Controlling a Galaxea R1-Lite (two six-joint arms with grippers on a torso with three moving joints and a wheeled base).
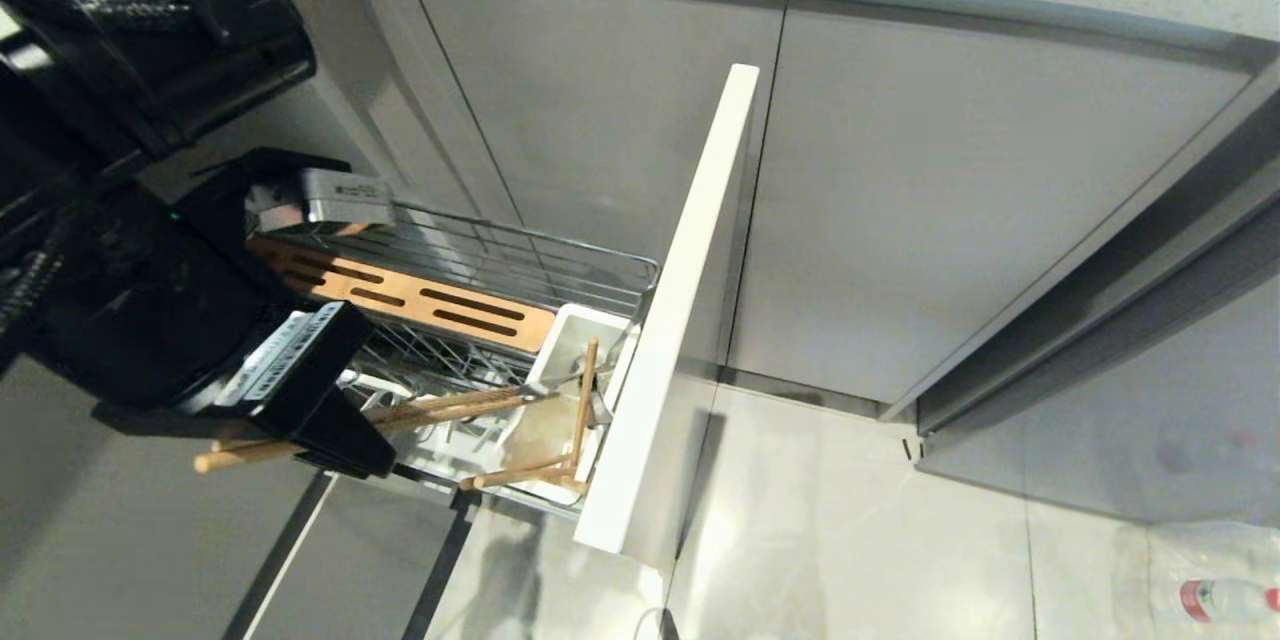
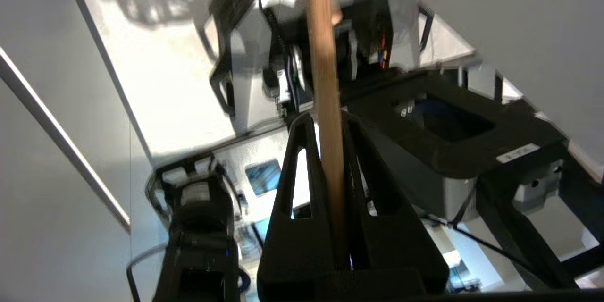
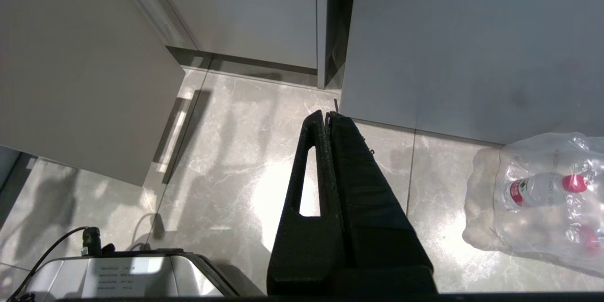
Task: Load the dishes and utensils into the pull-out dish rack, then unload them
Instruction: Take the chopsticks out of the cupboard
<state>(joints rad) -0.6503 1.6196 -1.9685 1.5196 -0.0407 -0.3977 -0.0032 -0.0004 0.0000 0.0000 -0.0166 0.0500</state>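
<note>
Chopsticks (image 1: 300,440), thin light wood, are being gripped by the left hand (image 2: 330,127) beside the chrome wire pull-out dish rack (image 1: 560,265); next comes drawing them away from the white caddy (image 1: 580,340).

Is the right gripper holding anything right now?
No: the right gripper is shut on nothing, hanging over bare floor.

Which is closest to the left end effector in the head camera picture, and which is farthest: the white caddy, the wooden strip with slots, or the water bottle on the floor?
From the left end effector:
1. Wooden strip, just above it in the rack.
2. White caddy, at the rack's front end.
3. Water bottle, far right on the floor.
</note>
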